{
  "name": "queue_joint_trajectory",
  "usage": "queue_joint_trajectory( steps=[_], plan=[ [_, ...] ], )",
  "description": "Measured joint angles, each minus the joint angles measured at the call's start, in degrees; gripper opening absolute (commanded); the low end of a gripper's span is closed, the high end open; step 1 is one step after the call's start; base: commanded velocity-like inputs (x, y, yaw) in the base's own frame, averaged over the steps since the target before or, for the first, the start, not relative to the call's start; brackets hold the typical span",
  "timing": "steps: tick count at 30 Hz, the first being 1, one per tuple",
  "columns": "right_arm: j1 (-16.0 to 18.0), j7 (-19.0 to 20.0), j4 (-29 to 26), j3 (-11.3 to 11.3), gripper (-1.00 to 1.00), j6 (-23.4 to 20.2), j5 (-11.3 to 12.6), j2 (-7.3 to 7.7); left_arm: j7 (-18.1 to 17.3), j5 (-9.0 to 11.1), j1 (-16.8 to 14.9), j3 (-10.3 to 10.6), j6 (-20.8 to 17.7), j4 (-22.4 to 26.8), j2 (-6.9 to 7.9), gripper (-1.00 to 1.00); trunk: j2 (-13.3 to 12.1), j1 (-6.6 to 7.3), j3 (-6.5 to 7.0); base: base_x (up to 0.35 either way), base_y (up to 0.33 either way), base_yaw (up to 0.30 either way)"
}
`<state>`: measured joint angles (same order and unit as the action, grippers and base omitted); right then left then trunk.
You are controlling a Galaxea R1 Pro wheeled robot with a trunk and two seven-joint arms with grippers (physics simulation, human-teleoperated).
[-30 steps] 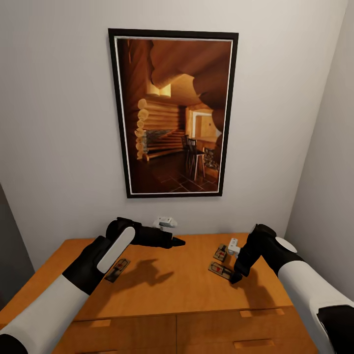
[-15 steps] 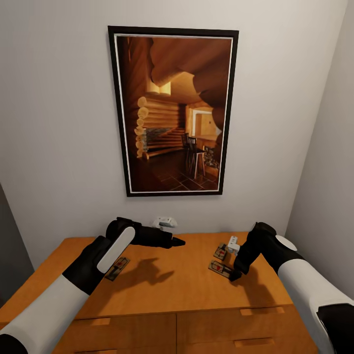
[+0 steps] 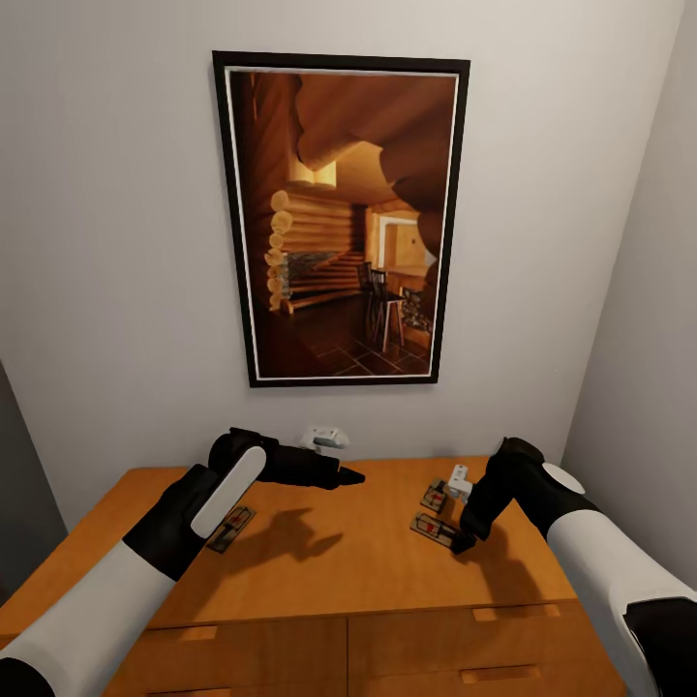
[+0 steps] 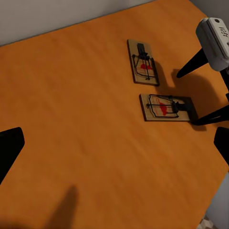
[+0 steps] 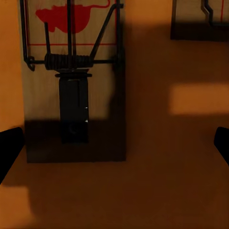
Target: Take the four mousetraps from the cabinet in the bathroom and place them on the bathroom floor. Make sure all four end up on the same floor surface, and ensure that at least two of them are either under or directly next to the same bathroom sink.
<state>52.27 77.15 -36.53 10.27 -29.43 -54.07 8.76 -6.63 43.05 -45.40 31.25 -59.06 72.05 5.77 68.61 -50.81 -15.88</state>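
1. The cabinet (image 3: pixel 319 561) takes up the lower part of my head view, its orange-brown top serving as my bench, with drawer fronts along the near edge. None of the traps is on the bathroom floor yet. The top is smooth, so a trap I nudge could skate toward the edge by the right-hand wall and drop.

2. My left claw (image 3: pixel 341 475) hovers above the middle of the bench with its fingers wide apart and nothing in them. One mousetrap (image 3: pixel 230 530) lies beside and partly behind that forearm, so I could sweep it off if I swing the arm carelessly.

3. My right claw (image 3: pixel 462 542) points down just beside the nearer right-hand mousetrap (image 3: pixel 433 530). In the right wrist view the two dark fingertips sit wide apart, empty, with the trap board off to one side of the gap. Closing from here, I judge I'd catch only an edge, or the spring bar, and flip it.

4. The farther right-hand mousetrap (image 3: pixel 435 498) lies near the first, so a bad pinch could shove one into the other.

5. I count three traps; the fourth I cannot locate.
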Motion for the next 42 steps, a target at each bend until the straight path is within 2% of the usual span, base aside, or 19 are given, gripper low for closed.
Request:
queue_joint_trajectory(
  steps=[11,12,42],
  plan=[
    [-0.08,0.01,-0.17,0.01,1.00,-0.03,-0.04,0.00,0.00,-0.03,-0.01,-0.02,0.00,-0.06,0.00,1.00,0.00,0.00,0.00,0.000,0.000,0.000],
    [-0.07,0.00,-0.16,0.01,-1.00,-0.05,-0.03,0.00,0.00,-0.04,0.00,-0.02,0.00,-0.06,0.00,1.00,0.00,0.00,0.00,0.000,0.000,0.000],
    [-0.50,-0.39,-1.30,-0.12,-1.00,0.41,-0.70,-0.09,0.00,-0.08,-0.01,-0.02,0.00,-0.30,0.02,1.00,-0.01,-0.01,0.00,0.000,0.000,0.000]
  ],
)
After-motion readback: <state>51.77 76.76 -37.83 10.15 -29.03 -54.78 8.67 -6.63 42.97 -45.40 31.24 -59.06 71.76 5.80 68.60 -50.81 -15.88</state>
